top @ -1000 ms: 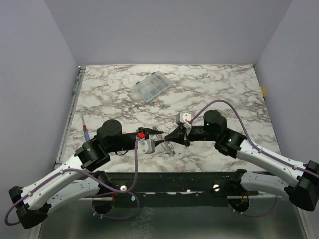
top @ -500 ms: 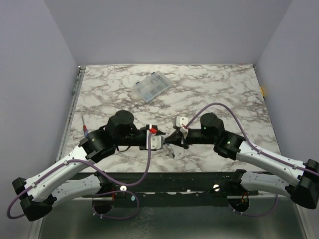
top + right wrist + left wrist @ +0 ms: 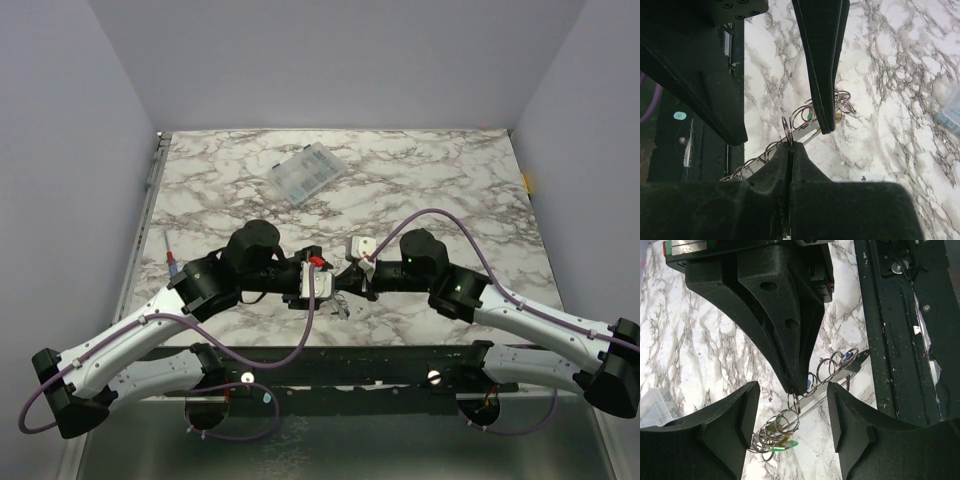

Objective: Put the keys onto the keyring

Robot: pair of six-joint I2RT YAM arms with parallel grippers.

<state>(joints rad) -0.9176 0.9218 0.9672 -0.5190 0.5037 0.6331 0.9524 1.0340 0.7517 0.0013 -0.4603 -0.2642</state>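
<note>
The keyring [image 3: 826, 385] hangs over the marble as a pale, thin bar-like loop, threaded with several small wire rings [image 3: 775, 427]. Keys with a green head [image 3: 786, 444] and a blue head [image 3: 847, 356] hang on those rings. My left gripper [image 3: 793, 405] is open, one finger on each side of the keyring. My right gripper [image 3: 790, 146] is shut, its tips pinching one small wire ring [image 3: 787, 131] on the keyring [image 3: 807, 131]. In the top view both grippers meet over the keyring [image 3: 343, 303] near the table's front.
A clear compartment box [image 3: 308, 173] lies at the back middle of the marble table [image 3: 450, 190]. A red-and-blue screwdriver [image 3: 172, 262] rests by the left edge. The black front rail [image 3: 350, 360] runs just in front of the keyring.
My left arm has turned a little beside the right gripper, and its jaws have widened around the keyring. The right gripper shifted slightly left and stayed shut.
</note>
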